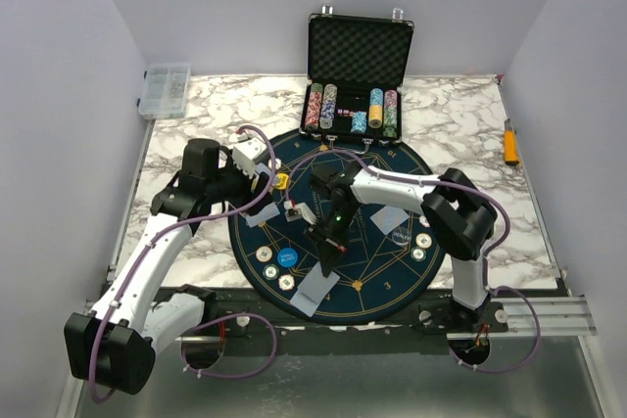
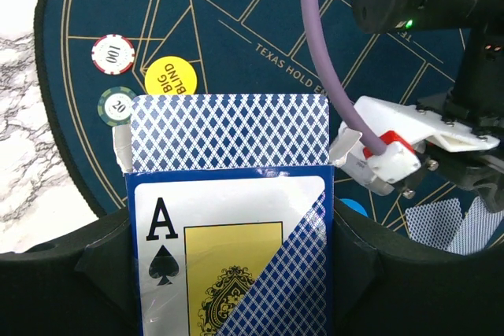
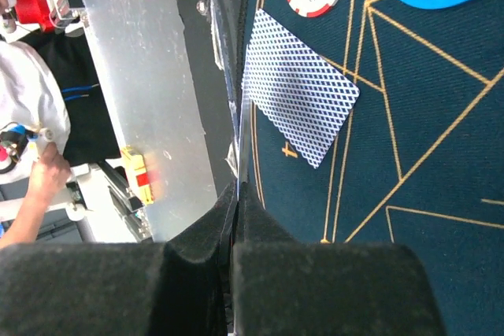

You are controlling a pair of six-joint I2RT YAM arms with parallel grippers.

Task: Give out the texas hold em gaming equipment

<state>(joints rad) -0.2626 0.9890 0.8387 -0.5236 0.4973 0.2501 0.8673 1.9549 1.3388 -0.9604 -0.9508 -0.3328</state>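
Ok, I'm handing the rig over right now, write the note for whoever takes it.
Grippers: left gripper shut on the deck, flap open; right gripper shut on a card, edge-on at the mat's near rim.
Done: another card lies face down beside it; cards also at the mat's left and right; chips near-left and right; big blind disc out.
Left: probably set the held card down, then deal on from the deck. Chip stacks stand in the case.
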